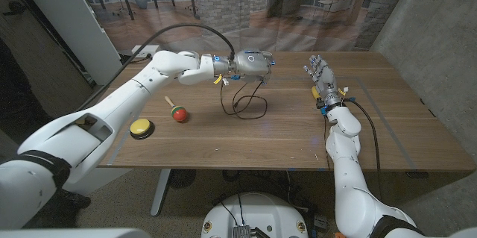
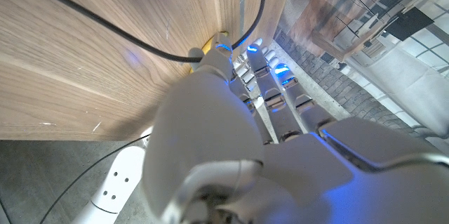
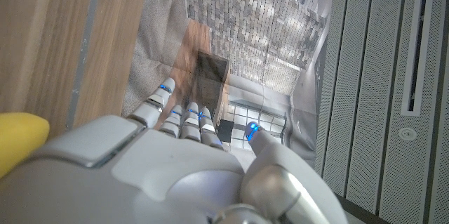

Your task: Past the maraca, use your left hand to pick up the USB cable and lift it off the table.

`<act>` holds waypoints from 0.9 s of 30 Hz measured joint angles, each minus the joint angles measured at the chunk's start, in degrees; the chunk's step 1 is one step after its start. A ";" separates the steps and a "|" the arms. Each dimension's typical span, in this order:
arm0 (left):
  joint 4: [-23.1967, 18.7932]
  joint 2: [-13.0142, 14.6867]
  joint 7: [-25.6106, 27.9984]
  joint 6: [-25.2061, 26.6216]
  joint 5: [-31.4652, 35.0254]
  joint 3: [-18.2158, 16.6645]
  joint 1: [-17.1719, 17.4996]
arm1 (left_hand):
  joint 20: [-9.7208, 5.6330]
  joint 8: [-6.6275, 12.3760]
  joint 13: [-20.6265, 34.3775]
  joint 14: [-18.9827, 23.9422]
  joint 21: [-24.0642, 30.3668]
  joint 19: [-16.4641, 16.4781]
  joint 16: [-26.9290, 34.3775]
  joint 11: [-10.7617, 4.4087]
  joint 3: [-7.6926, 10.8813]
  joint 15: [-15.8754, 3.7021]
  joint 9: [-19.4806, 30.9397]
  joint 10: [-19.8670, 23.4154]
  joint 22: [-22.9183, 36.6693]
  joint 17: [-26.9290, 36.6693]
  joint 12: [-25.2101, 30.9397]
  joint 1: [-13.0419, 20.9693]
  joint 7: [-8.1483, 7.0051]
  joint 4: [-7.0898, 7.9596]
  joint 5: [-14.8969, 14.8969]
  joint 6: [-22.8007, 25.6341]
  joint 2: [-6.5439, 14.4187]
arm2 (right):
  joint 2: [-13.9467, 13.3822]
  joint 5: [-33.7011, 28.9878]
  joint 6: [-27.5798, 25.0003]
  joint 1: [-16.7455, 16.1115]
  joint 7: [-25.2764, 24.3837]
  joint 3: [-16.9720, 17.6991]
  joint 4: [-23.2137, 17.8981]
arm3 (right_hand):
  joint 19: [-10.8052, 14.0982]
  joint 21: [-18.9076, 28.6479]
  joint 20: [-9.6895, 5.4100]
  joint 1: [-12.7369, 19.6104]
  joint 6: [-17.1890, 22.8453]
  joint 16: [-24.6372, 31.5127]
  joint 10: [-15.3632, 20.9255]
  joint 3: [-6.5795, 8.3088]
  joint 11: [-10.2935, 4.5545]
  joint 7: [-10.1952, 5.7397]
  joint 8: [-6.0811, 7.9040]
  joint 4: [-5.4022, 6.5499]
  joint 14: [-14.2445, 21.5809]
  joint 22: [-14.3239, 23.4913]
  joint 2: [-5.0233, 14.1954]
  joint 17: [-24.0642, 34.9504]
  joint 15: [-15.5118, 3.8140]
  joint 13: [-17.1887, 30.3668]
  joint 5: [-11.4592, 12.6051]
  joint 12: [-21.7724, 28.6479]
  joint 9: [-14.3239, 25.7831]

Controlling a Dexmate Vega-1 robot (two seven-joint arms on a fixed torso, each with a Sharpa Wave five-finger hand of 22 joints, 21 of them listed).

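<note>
Right now your USB cable (image 1: pixel 242 102) hangs in black loops below your left hand (image 1: pixel 252 64), which is raised above the middle of the wooden table (image 1: pixel 298 133). The lowest loops look to be at or just over the tabletop, though from the head view you cannot be sure whether they touch. Your left hand grips the cable's upper end near a yellow tag; in the left wrist view the cable (image 2: pixel 140 45) runs across the wood beside the fingers (image 2: pixel 263 66). The maraca (image 1: pixel 177 112) lies on the table nearer to you, to the left of the cable, with a yellow button (image 1: pixel 141 127) nearer still. Your right hand (image 1: pixel 322 80) stands well apart, upright, fingers spread, holding nothing.
</note>
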 measured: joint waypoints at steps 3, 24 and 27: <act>-0.87 0.11 0.80 0.99 0.08 -0.61 0.60 | 0.00 0.00 0.00 0.10 0.00 0.00 0.00 0.00 0.00 0.10 0.00 0.00 0.00 0.18 0.00 0.00 0.00 0.00 0.00 0.00 0.00 | 0.16 0.04 -0.04 -0.23 0.07 -0.06 -0.68 | 0.00 0.00 0.00 0.00 0.00 0.00 0.00 0.00 0.00 0.00 0.00 0.00 0.00 0.00 0.00 0.00 0.00 0.00 0.00 0.00 0.00; -4.09 0.01 4.97 4.74 0.63 -2.87 2.89 | 0.00 -0.01 0.00 0.62 0.55 0.00 0.62 -0.05 0.00 -0.01 -0.01 0.07 -0.14 1.78 0.31 0.25 -0.19 0.00 -0.01 0.44 -0.07 | 1.07 0.06 -0.56 -2.10 0.08 -0.33 -3.60 | 0.00 0.00 0.00 0.00 0.00 0.00 0.00 0.24 0.00 0.00 0.00 -0.25 0.00 0.00 0.00 0.00 0.00 0.00 0.00 0.00 0.00; -4.28 -0.09 5.49 5.22 0.75 -2.97 2.98 | 0.00 -0.01 0.00 0.61 0.77 0.00 0.63 -0.05 0.00 -0.01 -0.01 0.07 -0.14 1.91 0.31 0.47 -0.19 0.00 -0.01 0.44 -0.14 | 1.20 0.09 -0.59 -2.39 0.07 -0.34 -3.97 | 0.00 0.00 0.00 0.00 0.00 0.00 0.00 0.24 0.00 0.00 0.00 -0.24 0.00 0.00 0.00 0.00 0.00 0.00 0.00 0.00 0.00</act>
